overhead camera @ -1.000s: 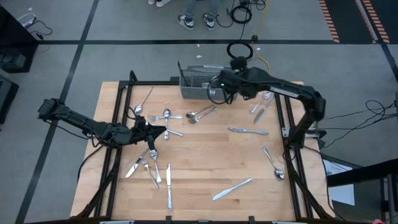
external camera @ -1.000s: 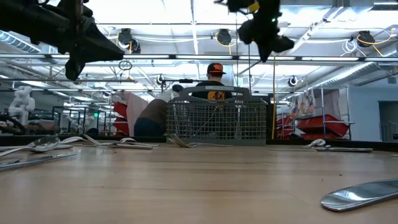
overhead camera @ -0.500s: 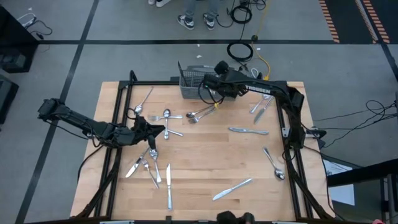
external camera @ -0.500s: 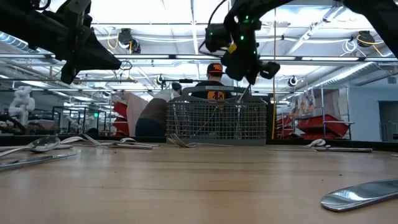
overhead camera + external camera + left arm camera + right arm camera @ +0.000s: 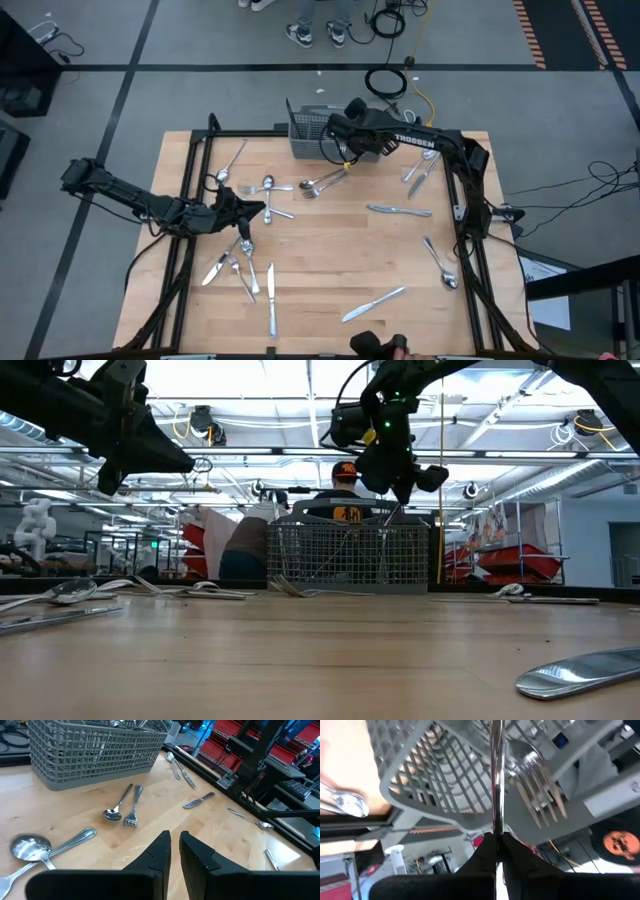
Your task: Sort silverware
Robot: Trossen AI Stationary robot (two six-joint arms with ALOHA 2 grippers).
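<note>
Silverware is spread over most of the wooden table (image 5: 330, 260), a pale plank top with a visible grain, framed by dark metal rails.

The two dark jointed arms are the largest things on it. The left arm comes in from the left edge of the high view, and the left gripper (image 5: 262, 211) hangs over the left-middle of the table. In its wrist view the two black wedge-shaped fingers (image 5: 159, 854) stand nearly together, with only a narrow gap and nothing between them. The right arm reaches from the right side across the upper middle, and the right gripper (image 5: 335, 127) is above the grey basket (image 5: 310, 135). Its fingers are pressed together on a thin shiny handle (image 5: 495, 780), which points toward the basket; which kind of utensil it is I cannot tell.

The basket is rectangular, made of grey wire mesh, and stands at the upper centre of the high view. Fork tines (image 5: 542, 795) show inside it.

Smaller pieces, all slim and bright metal: a spoon and fork pair (image 5: 325, 183) just below the basket, a spoon (image 5: 258, 187) at the left-centre, a table knife (image 5: 398, 210) at the right-centre, another knife (image 5: 374, 303) lower right, a spoon (image 5: 441, 266) near the right rail, and a cluster of utensils (image 5: 240, 272) at the lower left.
</note>
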